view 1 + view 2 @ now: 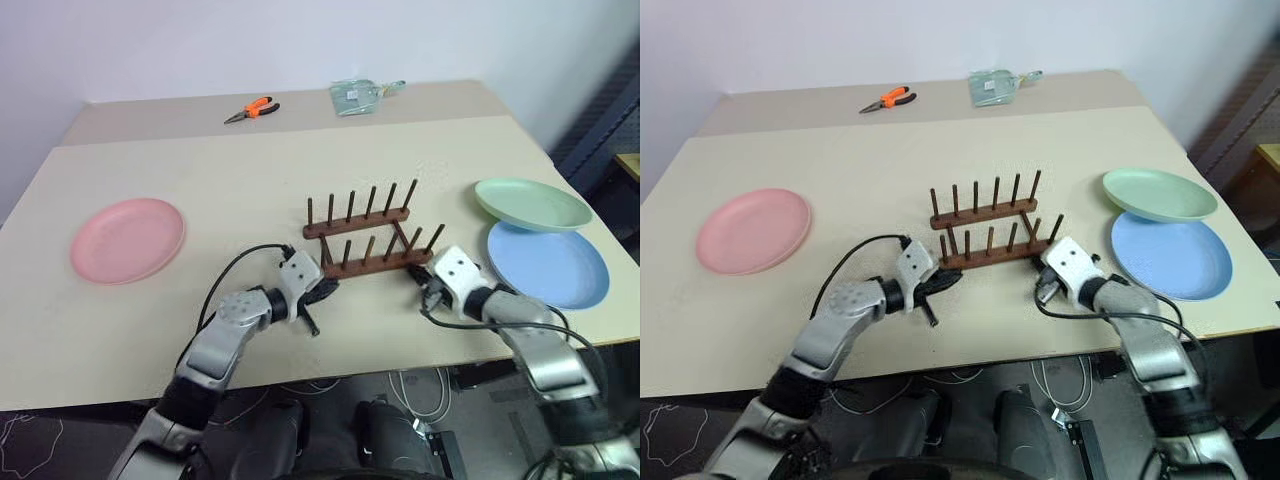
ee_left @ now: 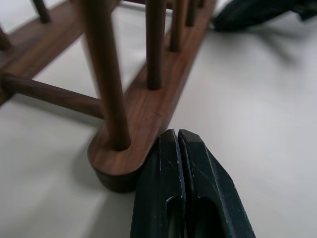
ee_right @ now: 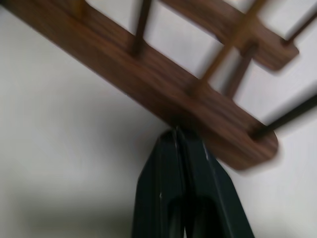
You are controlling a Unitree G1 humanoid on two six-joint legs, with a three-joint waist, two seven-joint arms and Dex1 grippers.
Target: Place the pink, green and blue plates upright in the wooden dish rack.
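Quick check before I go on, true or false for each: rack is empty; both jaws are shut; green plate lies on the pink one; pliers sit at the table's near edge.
1. The wooden dish rack holds no plates. True.
2. Left gripper and right gripper have shut jaws. True.
3. The green plate rests on the pink plate. False: it overlaps the blue plate; the pink one lies alone.
4. The pliers lie at the near edge. False: far edge.
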